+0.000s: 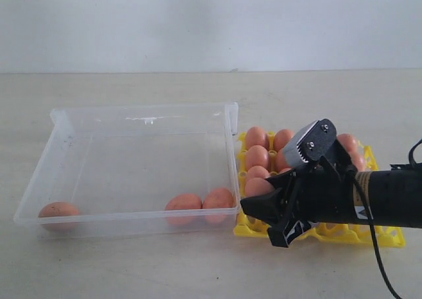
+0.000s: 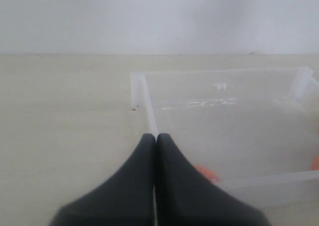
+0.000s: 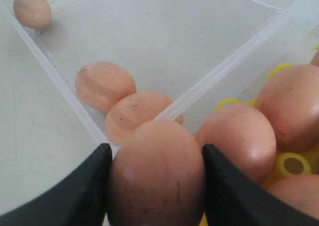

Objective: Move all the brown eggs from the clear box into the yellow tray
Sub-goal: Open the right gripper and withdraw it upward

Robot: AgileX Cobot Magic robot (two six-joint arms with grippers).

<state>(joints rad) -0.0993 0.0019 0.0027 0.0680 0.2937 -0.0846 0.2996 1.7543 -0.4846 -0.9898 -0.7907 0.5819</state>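
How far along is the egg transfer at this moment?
Mostly done: the yellow tray already holds many eggs, some hidden by the arm. In hand: the right fingers grip one egg over the tray. Left: three eggs lying in the clear box.

A broad, flat bench of pale beige, matte material (image 1: 132, 272) fills the lower part of the exterior view and runs back to a plain, smooth wall of pale grey-white (image 1: 198, 22). The two meet in a straight horizontal line, marked by a thin darker seam. The light is soft and even, and the shadows lying on the bench are faint with blurred edges. The bench surface looks dull, with slight mottling. The wall is uniform in tone.
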